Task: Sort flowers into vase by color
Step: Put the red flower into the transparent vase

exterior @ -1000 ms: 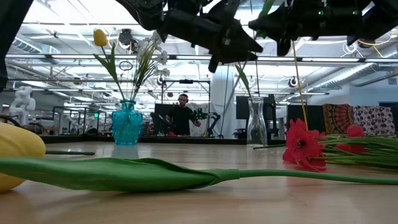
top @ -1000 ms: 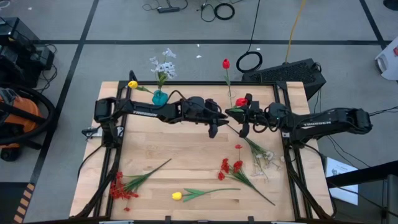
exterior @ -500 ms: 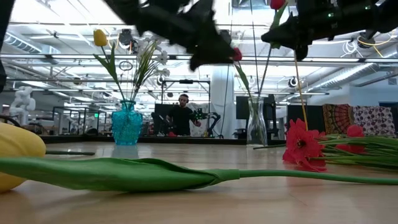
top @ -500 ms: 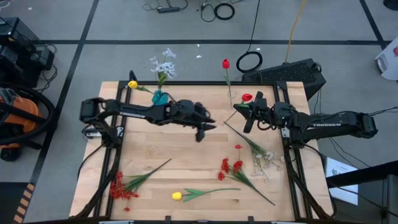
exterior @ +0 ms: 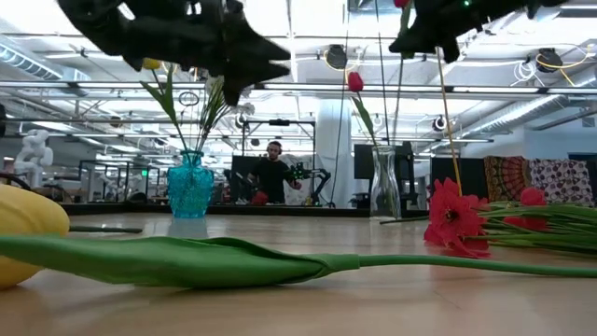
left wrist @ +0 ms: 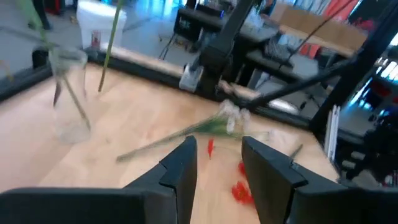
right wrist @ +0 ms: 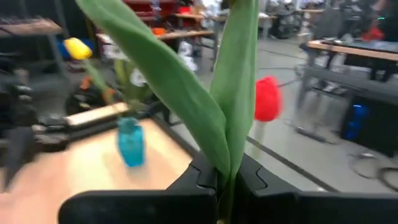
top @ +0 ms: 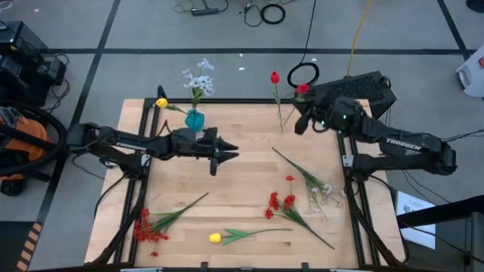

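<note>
The red tulip [top: 302, 90] is clamped by its stem in your right gripper [top: 300, 125], stem nearly upright, just beside the clear vase [top: 283, 121] that already holds one red tulip. Lower it straight into this vase. Your left gripper [top: 214, 162], fingers apart and empty, waits well away from it.

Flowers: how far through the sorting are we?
Done: the blue vase holds a yellow and some white flowers; the clear vase holds one red tulip. In hand: the right gripper is shut on another red tulip near that vase. Left: several flowers lie on the table; the left gripper is empty.
</note>
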`<state>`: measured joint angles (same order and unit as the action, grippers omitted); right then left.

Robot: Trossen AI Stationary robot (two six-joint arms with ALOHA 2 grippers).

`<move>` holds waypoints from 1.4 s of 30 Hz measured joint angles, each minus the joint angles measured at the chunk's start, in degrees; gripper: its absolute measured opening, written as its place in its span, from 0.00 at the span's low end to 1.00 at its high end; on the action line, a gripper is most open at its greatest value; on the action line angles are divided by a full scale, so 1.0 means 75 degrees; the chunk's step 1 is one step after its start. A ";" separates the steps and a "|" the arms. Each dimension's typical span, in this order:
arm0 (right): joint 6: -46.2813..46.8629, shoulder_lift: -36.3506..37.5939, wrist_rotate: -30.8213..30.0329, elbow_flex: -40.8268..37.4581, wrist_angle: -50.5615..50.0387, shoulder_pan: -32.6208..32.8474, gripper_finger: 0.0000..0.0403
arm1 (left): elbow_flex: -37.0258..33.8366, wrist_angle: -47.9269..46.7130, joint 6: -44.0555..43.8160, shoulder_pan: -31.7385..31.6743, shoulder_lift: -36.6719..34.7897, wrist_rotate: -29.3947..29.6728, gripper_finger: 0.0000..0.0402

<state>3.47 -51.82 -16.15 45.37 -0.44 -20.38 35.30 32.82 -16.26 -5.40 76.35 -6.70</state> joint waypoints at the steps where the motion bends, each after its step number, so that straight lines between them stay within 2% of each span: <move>1: -0.0092 -0.0082 0.0017 0.0221 -0.0186 -0.0189 0.00 | -0.0083 0.0043 0.0001 0.0007 -0.0112 0.0029 0.33; 8: -0.0203 -0.0845 0.1141 0.1632 -0.0672 -0.1335 0.00 | -0.0389 -0.0087 0.0027 0.0088 -0.0440 0.0231 0.33; 14: -0.0206 -0.1650 0.1225 0.2074 -0.0987 -0.1649 0.00 | -0.0392 -0.0242 0.0039 0.0103 -0.0439 0.0329 0.33; 17: -0.0164 -0.2024 0.1225 0.2063 -0.1145 -0.1693 0.00 | -0.0392 -0.0342 0.0069 0.0123 -0.0439 0.0338 0.33; 25: 0.0043 -0.2872 0.1191 0.1473 -0.0314 -0.1718 0.00 | -0.0392 -0.0476 0.0065 0.0161 -0.0439 0.0356 0.33; 33: 0.0507 -0.2931 0.1147 0.0427 0.0856 -0.1900 0.00 | -0.0392 -0.0627 0.0056 0.0307 -0.0439 0.0358 0.33; 42: 0.0647 -0.3145 0.1156 0.0244 0.0937 -0.1884 0.03 | -0.0392 -0.0636 0.0013 0.0345 -0.0436 0.0560 0.33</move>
<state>8.32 -75.40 -7.47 47.20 6.59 -34.51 32.36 28.05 -16.16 -2.81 73.08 -2.50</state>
